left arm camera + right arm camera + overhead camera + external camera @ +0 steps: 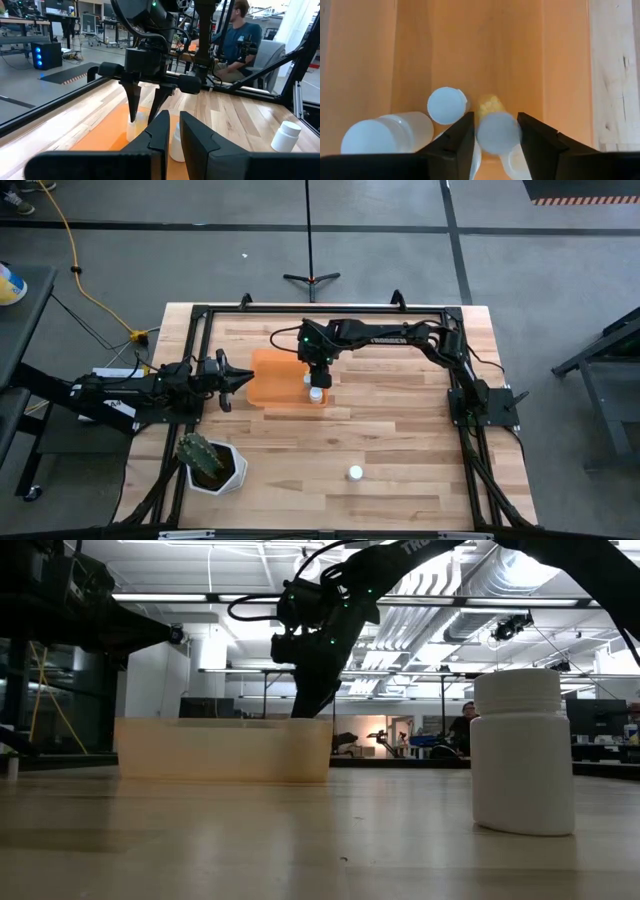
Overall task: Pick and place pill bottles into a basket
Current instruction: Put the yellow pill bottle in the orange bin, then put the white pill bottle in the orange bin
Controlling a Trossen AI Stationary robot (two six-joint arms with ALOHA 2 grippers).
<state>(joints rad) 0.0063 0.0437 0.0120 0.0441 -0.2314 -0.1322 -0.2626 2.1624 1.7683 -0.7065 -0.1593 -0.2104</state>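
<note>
We see the right gripper (495, 131) clenched on a yellowish pill bottle (496, 131) inside the orange basket (272, 378), hiding most of it. Other bottles (447, 105) there are cut off. One bottle (355, 473) stands apart on the table (400, 440). The left gripper (243, 378), released, waits beside the basket. No labels are readable.

Low view backlit by ceiling strips; foreground dim.

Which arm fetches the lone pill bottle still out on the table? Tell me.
Left, probably. The right claw sits over the orange basket around a pill bottle; the left claw holds nothing. The lone bottle stands apart.
</note>
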